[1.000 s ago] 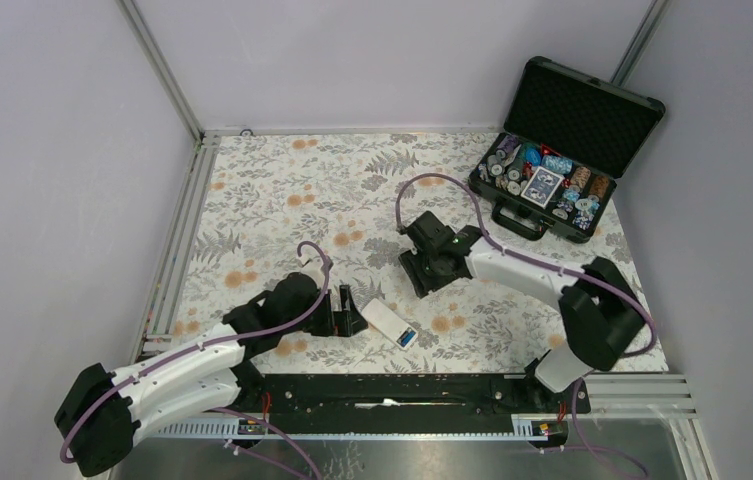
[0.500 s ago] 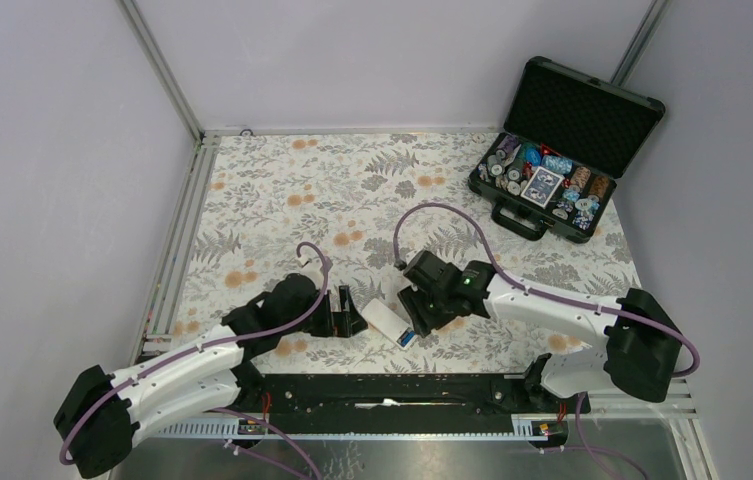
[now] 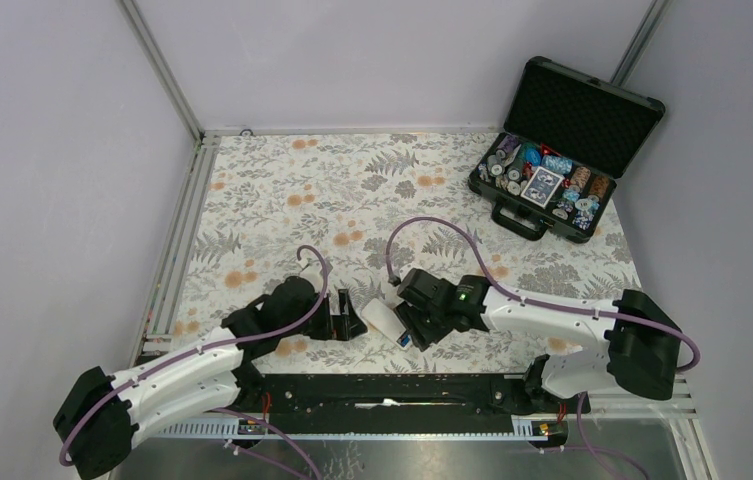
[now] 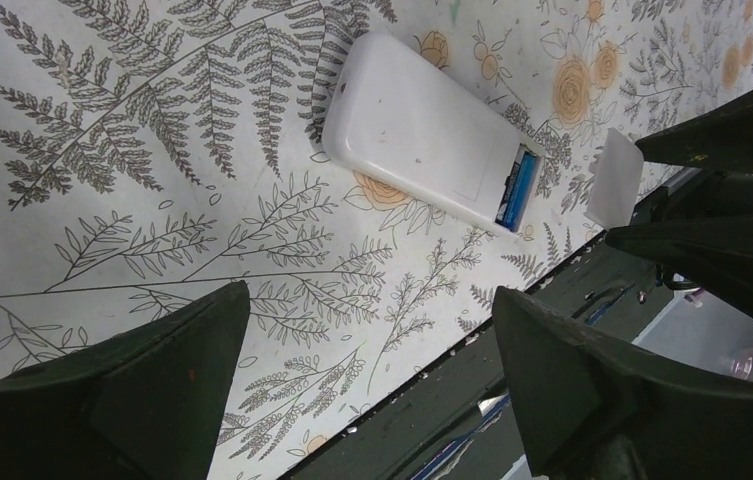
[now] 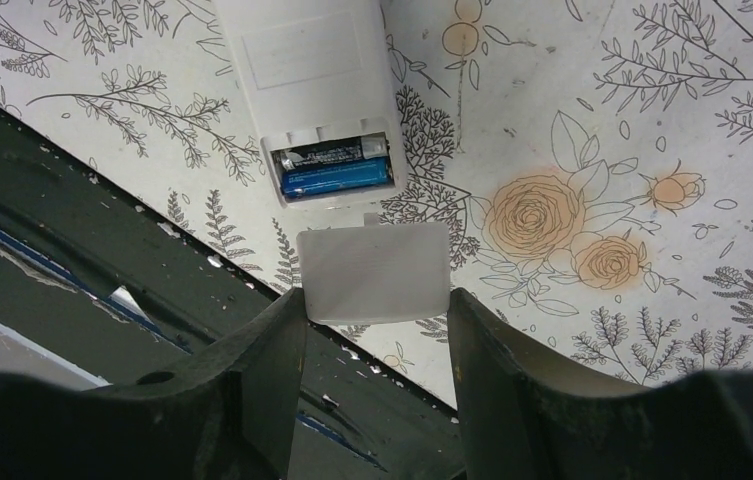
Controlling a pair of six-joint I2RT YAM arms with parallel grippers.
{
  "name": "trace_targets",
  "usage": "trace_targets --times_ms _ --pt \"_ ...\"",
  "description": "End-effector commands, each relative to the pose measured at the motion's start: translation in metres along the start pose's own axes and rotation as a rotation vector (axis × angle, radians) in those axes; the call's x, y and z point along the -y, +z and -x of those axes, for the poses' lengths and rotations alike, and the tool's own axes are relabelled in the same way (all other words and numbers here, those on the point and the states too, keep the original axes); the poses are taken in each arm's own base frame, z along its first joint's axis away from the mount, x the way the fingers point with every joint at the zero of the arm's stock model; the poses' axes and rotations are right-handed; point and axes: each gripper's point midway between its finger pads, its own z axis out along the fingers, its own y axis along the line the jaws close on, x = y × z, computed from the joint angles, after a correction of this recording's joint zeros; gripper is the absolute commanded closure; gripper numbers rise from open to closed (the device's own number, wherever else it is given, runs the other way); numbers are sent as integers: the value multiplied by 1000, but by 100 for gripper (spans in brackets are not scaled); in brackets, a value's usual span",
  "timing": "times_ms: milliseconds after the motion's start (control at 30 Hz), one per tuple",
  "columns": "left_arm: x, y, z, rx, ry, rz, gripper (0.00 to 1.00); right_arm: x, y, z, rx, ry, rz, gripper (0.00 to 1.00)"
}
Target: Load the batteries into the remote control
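Two batteries (image 5: pixel 335 170) side by side across the uncovered end of the remote (image 5: pixel 297 60) — a bright blue one nearest the end, a darker one just behind it. Pale print along the darker one, too small to read; same for any marking on the blue one.

Lying back-up on the floral counter (image 3: pixel 282 190) near its front edge, between the two tools, uncovered end turned toward the right arm. Plain white on that back, with a faint rectangular outline moulded into it.

Clamped between the fingers of the right tool (image 5: pixel 372 300): a small white cover (image 5: pixel 372 272), gripped by its two side edges and held flat just beside the remote's open end, small tab pointing at the batteries. Cannot tell whether tab and remote touch.

Spread wide and gripping nothing, the left tool (image 4: pixel 369 295), low over the counter near the remote's closed end and apart from it.

Well apart, at the far right corner — a black case (image 3: pixel 582 100), lid up with dark foam inside, tray packed with coloured chips (image 3: pixel 512 170) and a blue-backed card deck (image 3: pixel 544 185). Markings on chips and deck too small to read.
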Motion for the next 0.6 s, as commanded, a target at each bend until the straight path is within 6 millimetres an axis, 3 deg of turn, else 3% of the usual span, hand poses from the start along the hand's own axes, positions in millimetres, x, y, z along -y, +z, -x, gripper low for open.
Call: trace_targets --times_ms 0,367,567 --pt "7 -1 7 33 9 -38 1 -4 -6 16 28 -41 -29 71" --pt "-19 -14 17 128 -44 95 1 -10 0 17 -82 -138 -67 73" --pt "-22 -20 20 169 -72 99 1 -12 3 11 -167 -176 -82 73"
